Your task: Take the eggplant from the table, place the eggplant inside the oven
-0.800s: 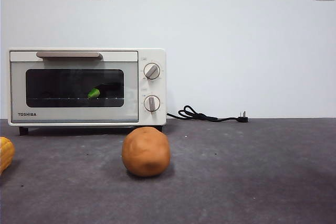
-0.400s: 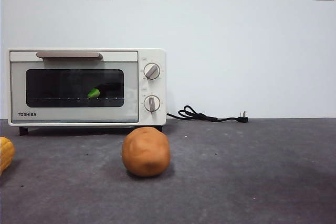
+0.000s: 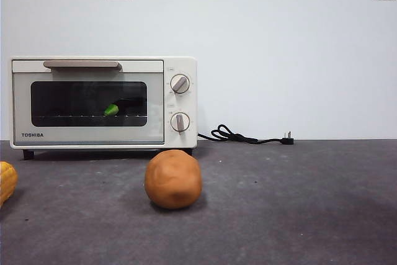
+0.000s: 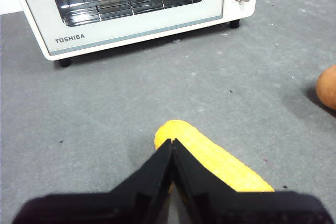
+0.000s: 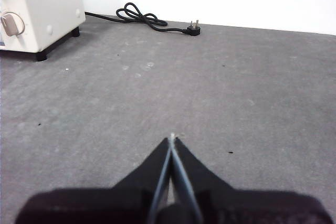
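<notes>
Left claw (image 4: 171,142): jaws pressed together, holding nothing, poised above grey surface (image 3: 298,203), tips seen over far end of yellow ridged corn-like item (image 4: 210,158). Same item at far left edge in front view, only partly in frame. Oven (image 3: 102,102) at left rear, cream-white, door closed, beige handle (image 3: 82,64) across top, two knobs (image 3: 180,84) at its right side. Eggplant (image 3: 124,106) inside on wire rack (image 4: 110,1), green stem cap seen through dark glass, purple body hard to make out. Orange-brown ball (image 3: 173,179) on surface ahead of oven's right corner, apart from it. Black power cord (image 3: 245,136) coiled at right of oven, plug lying loose. Right claw (image 5: 172,141): jaws closed, empty, over bare surface well right of oven.
</notes>
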